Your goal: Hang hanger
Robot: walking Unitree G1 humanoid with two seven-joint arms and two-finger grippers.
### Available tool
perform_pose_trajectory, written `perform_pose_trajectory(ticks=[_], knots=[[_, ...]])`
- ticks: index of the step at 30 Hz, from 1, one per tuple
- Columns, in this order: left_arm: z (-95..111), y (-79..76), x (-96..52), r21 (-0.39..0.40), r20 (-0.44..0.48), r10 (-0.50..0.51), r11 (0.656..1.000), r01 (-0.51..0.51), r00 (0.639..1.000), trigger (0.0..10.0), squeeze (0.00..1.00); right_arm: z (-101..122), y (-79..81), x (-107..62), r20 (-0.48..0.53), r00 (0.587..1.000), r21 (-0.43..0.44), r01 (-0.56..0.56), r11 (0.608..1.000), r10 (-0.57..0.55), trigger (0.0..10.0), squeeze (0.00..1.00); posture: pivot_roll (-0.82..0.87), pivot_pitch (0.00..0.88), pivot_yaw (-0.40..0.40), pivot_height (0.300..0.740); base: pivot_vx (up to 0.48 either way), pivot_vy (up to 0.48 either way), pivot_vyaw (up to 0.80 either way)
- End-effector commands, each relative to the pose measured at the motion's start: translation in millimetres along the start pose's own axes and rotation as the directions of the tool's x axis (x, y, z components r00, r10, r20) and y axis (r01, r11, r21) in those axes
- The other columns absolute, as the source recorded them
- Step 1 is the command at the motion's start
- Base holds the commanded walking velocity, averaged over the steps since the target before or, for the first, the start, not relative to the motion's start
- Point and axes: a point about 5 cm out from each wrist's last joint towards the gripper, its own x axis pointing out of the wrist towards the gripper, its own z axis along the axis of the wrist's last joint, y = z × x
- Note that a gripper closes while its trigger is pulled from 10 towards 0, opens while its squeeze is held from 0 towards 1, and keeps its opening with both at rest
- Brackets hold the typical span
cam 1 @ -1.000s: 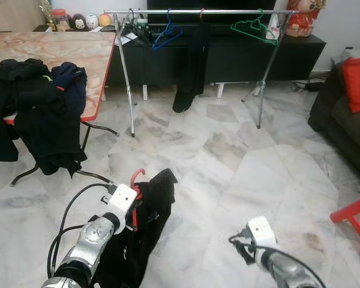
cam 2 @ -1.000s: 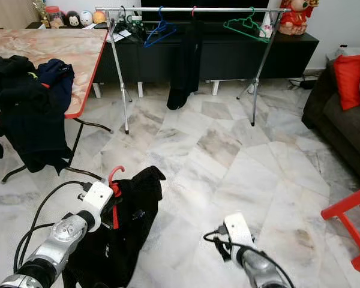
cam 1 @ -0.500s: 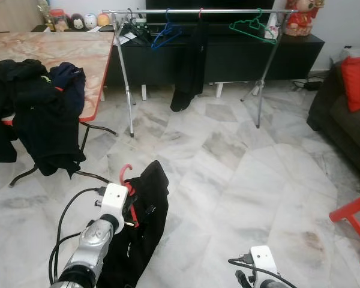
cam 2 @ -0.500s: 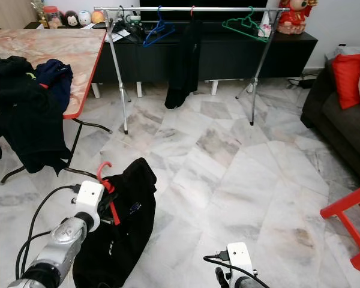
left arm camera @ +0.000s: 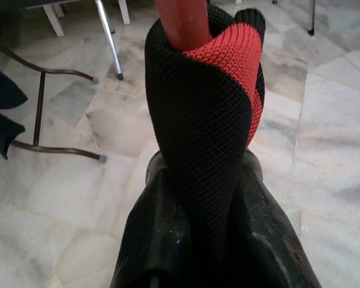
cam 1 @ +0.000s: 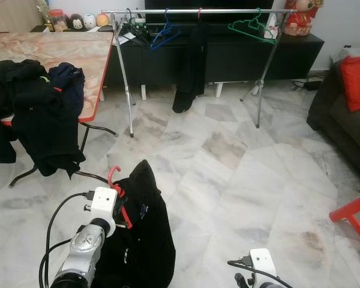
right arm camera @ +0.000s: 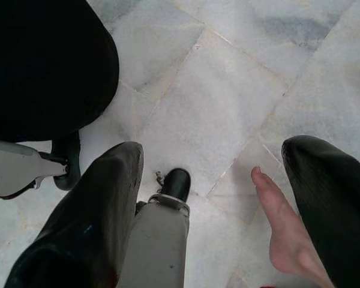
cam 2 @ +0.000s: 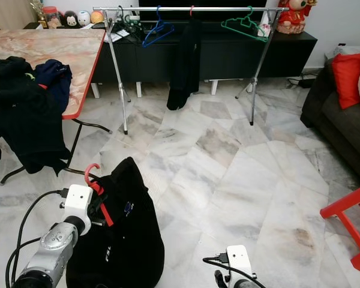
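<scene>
We hold the red hanger [cam 1: 114, 180] low on our left side, and a black top [cam 1: 141, 234] hangs from it almost down to the floor [cam 1: 240, 174]. In the left wrist view the jaws of our left gripper [left arm camera: 195, 198] are closed tight on the hanger's neck, with the black and red collar of the top bunched between them. The jaws of our right gripper [right arm camera: 213, 198] are wide open and hold nothing. They point down at the floor, low on our right. A person's bare foot [right arm camera: 285, 231] is just beside them.

We think the job is about half done. The top is on the hanger, but the hanger is not yet on the rail [cam 1: 198, 11]. The rail is well apart from us, across the room. There is a free bit of rail between the black clothes [cam 1: 192, 66] already hanging there and the green hanger [cam 1: 252, 27]. The floor on the way is open. The surface [cam 1: 54, 51] with dark clothes [cam 1: 39, 111] is on our left, and the sofa [cam 1: 342, 114] and red chair [cam 1: 354, 222] are on our right.
</scene>
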Motion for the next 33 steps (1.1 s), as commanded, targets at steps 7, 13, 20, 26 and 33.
perform_pose_trajectory(ticks=[7, 13, 20, 26, 33], knots=[[6.5, -7.5, 1.1, 0.019, 0.035, -0.031, 0.999, 0.030, 0.999, 10.0, 0.00, -8.1, -5.5, -2.3, -0.010, 1.000, 0.001, 0.003, 1.000, -0.003, 10.0, 0.00, 0.03, 0.000, -0.029, 0.740, 0.312, 0.000, 0.00], [7.7, -7.2, 0.5, 0.034, 0.037, -0.043, 0.999, 0.042, 0.998, 10.0, 0.00, -9.6, -5.5, -2.4, -0.014, 1.000, 0.016, 0.008, 1.000, -0.008, 10.0, 0.00, 0.03, 0.000, -0.020, 0.740, 0.322, 0.000, 0.00], [8.7, -15.6, 1.0, 0.047, 0.046, -0.066, 0.997, 0.064, 0.997, 10.0, 0.00, -13.7, -8.0, -3.6, -0.024, 1.000, 0.004, 0.010, 1.000, -0.010, 10.0, 0.00, 0.03, 0.000, -0.028, 0.740, 0.274, 0.000, 0.00], [7.8, -16.4, 1.2, 0.052, 0.040, -0.074, 0.996, 0.071, 0.996, 10.0, 0.00, -12.6, -7.5, -3.3, -0.021, 1.000, -0.003, 0.012, 1.000, -0.012, 10.0, 0.00, 0.03, 0.000, -0.025, 0.740, 0.295, 0.000, 0.00], [13.0, -15.0, 4.9, 0.059, 0.045, -0.078, 0.995, 0.075, 0.996, 10.0, 0.00, -12.3, -1.4, -2.4, -0.018, 1.000, -0.013, -0.008, 1.000, 0.008, 10.0, 0.00, 0.03, 0.000, -0.012, 0.740, 0.314, 0.000, 0.00]])
